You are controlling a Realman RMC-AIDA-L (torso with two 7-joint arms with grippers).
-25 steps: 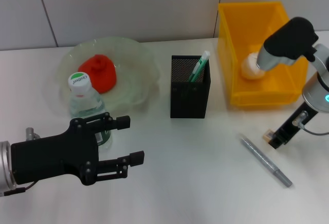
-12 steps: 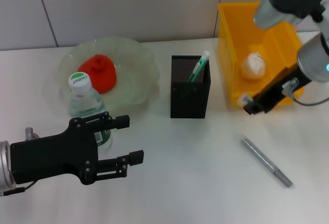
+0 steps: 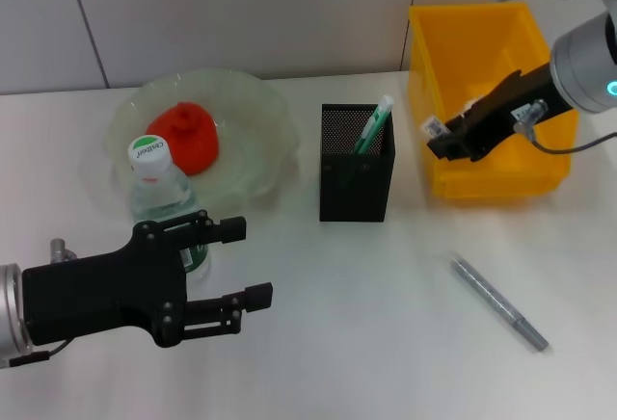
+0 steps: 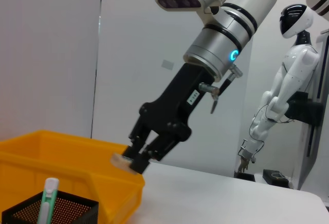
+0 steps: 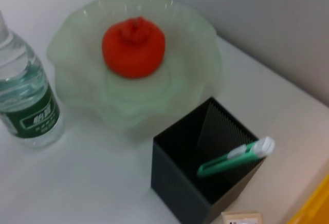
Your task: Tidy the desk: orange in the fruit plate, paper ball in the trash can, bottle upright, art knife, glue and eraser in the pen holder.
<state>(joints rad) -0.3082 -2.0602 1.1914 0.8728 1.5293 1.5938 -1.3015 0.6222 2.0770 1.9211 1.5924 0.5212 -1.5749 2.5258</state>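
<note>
While the left end effector (image 3: 246, 264) hovers low over the near-left surface (image 3: 366, 343) with its fingers spread and holding nothing, the right end effector (image 3: 436, 135) hangs above the gap between the black mesh pen holder (image 3: 356, 164) and the yellow trash bin (image 3: 492, 184), pinching a small pale eraser (image 4: 122, 160). A green art knife (image 3: 372, 127) leans in the holder. The orange (image 3: 186, 134) lies in the glass fruit plate (image 3: 246, 102), the bottle (image 3: 162, 196) stands upright just in front of it, and a grey pen (image 3: 498, 301) lies on the surface.
</note>
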